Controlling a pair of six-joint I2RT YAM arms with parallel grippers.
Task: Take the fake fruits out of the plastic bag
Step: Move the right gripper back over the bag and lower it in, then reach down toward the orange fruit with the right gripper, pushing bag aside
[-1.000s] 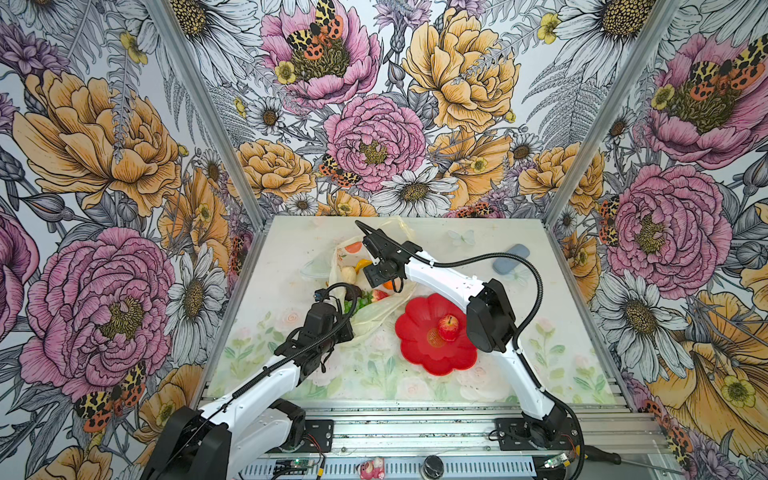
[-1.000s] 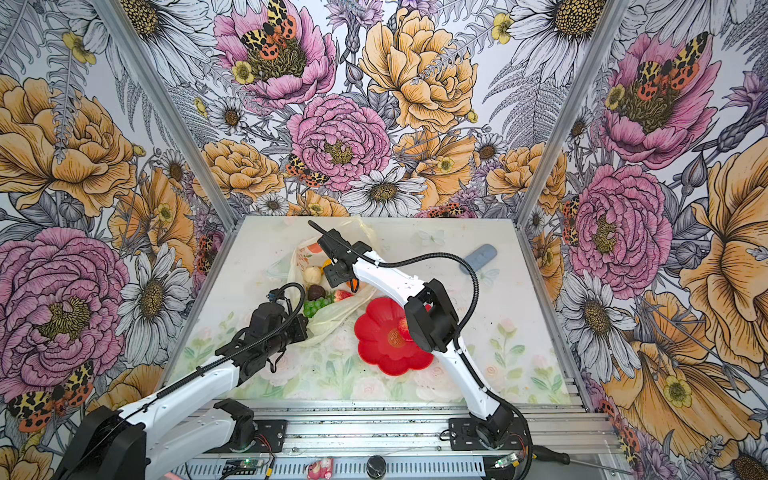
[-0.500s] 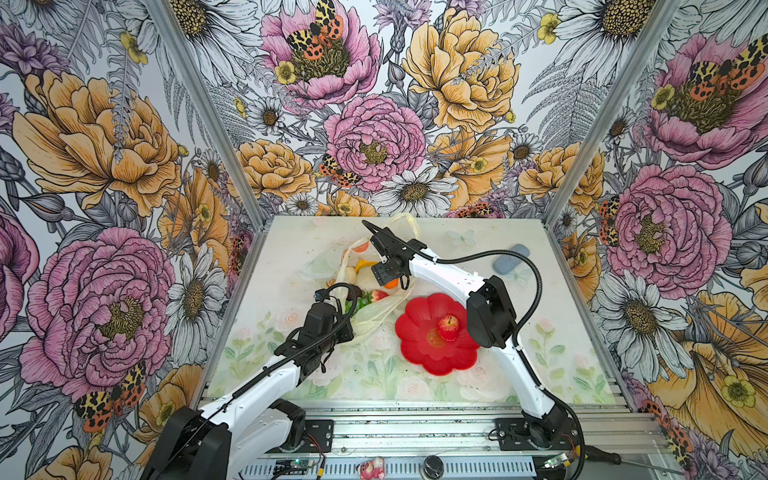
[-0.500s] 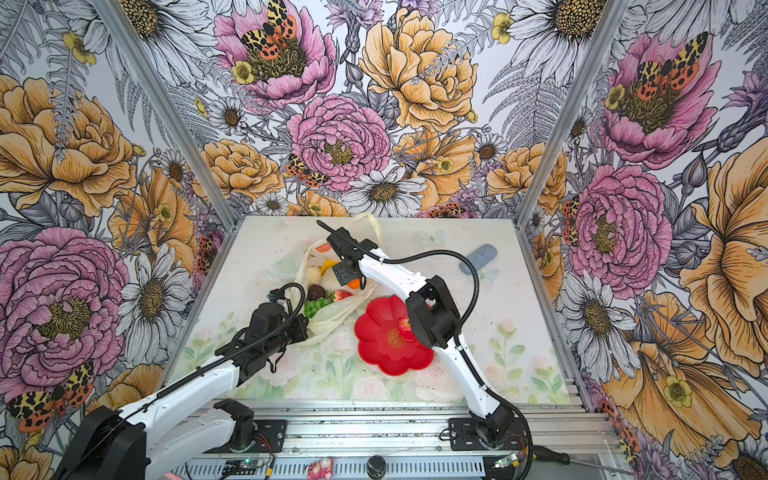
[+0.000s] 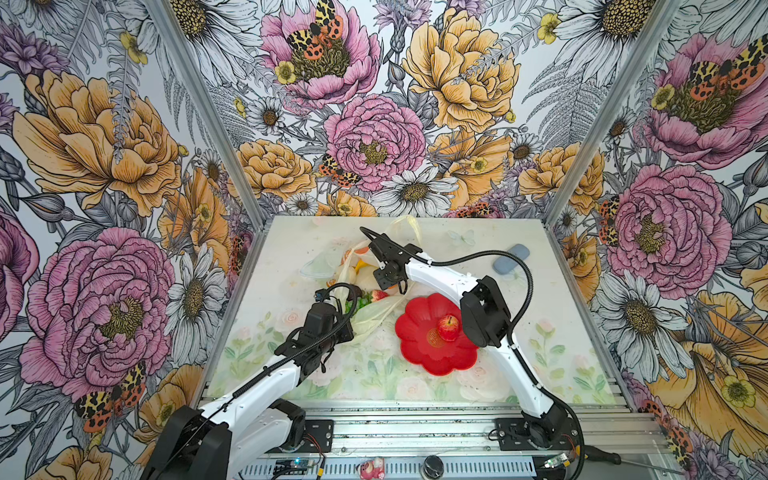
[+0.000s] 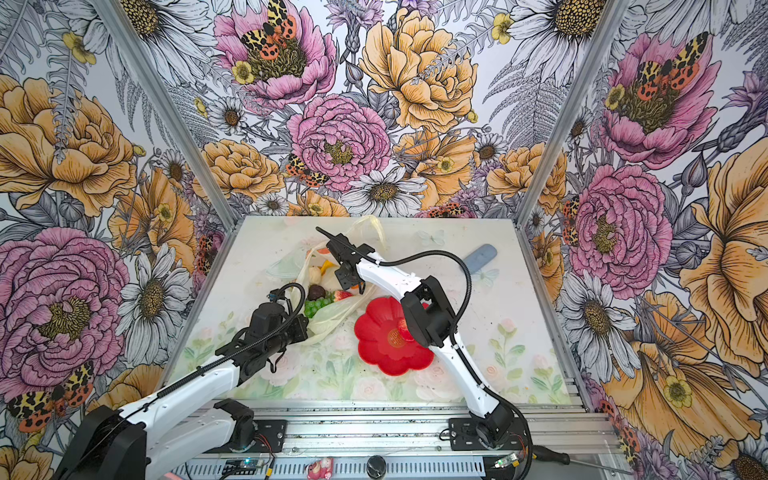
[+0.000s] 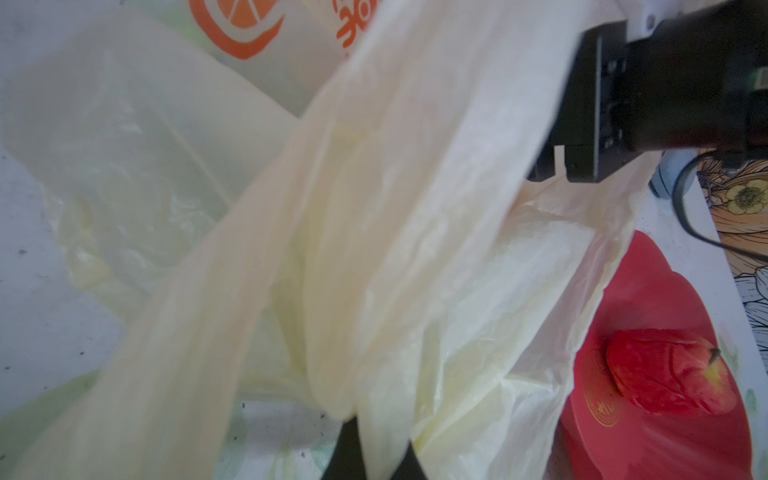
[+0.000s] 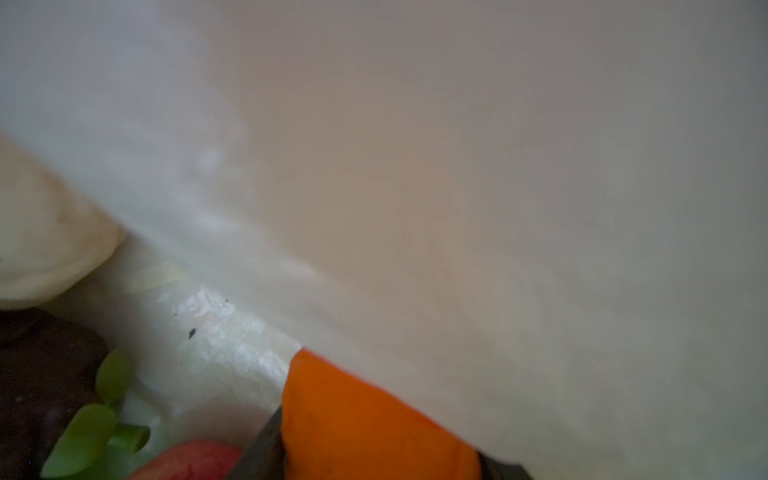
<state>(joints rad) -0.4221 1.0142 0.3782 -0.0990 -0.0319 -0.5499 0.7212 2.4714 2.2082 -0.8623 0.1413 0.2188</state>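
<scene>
The cream plastic bag (image 5: pixel 374 316) lies in the middle of the table, mouth open. My left gripper (image 7: pixel 374 453) is shut on a fold of the bag film (image 7: pixel 374 208) at its near edge. My right gripper (image 8: pixel 382 457) reaches inside the bag (image 6: pixel 332 320) and its jaws press both sides of the orange (image 8: pixel 365 415). Beside it in the bag lie a dark mangosteen (image 6: pixel 316 292), green grapes (image 6: pixel 316 306), a strawberry (image 6: pixel 341 296), a pale pear (image 6: pixel 314 274) and a yellow banana (image 5: pixel 361 264). Bag film (image 8: pixel 457 166) fills most of the right wrist view.
A red flower-shaped plate (image 5: pixel 432 357) lies right of the bag with a red apple (image 5: pixel 448 327) on it. A grey-blue oblong object (image 5: pixel 511 258) rests at the back right. Floral walls close in the table on three sides.
My right gripper has sunk a little deeper into the bag and its jaws have narrowed onto the orange. The left gripper keeps its hold on the bag.
</scene>
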